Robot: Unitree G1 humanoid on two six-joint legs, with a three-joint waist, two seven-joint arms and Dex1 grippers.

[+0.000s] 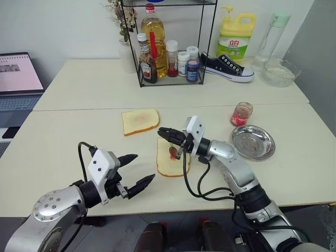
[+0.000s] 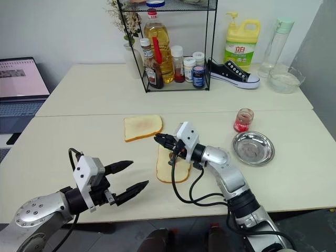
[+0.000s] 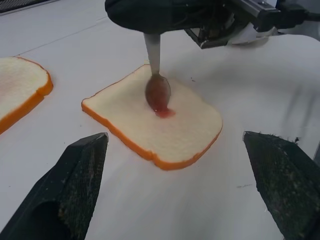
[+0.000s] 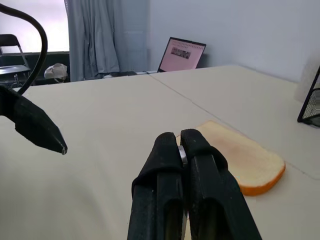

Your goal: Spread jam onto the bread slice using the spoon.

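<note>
Left gripper (image 1: 135, 170) sits nearest the cam, low over the table edge on the robot's left, jaws spread wide, holding nothing, pointed toward the bread slice (image 1: 170, 163) but well short of it. Right gripper (image 1: 165, 132) is over the slice's far end, jaws clamped tight on the spoon (image 3: 157, 87) handle, w/ the spoon hanging down from it. Spoon bowl is tipped onto the bread near the middle; a small dab of red jam (image 3: 164, 112) lies just under the bowl tip, touching it. Rest of the slice looks bare, pale crumb w/ golden crust. Toasted slice (image 1: 139, 121) lies apart, farther back, untouched.

Step in hand, as I read it: jam just landed, spreading barely begun. Next move prob. calls for dragging the bowl's back across the crumb in strokes toward the crust, light pressure, keeping the grip firm. Risk: slice is loose on the table, may slide w/ the spoon; left gripper could steady it.
</note>
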